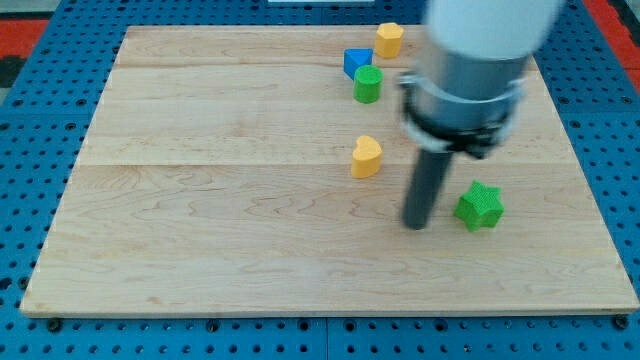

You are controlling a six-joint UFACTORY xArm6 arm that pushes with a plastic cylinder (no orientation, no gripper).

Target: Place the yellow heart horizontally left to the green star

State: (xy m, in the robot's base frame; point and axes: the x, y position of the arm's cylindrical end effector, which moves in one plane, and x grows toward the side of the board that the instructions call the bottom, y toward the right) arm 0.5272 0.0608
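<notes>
The yellow heart lies near the middle of the wooden board. The green star lies to the view's right of it and lower. My tip rests on the board between them, close to the star's left side and below-right of the heart, touching neither as far as I can see. The arm's grey and white body hangs above and hides part of the board's upper right.
A blue block, a green cylinder-like block and a yellow block cluster near the board's top edge. Blue pegboard surrounds the board on all sides.
</notes>
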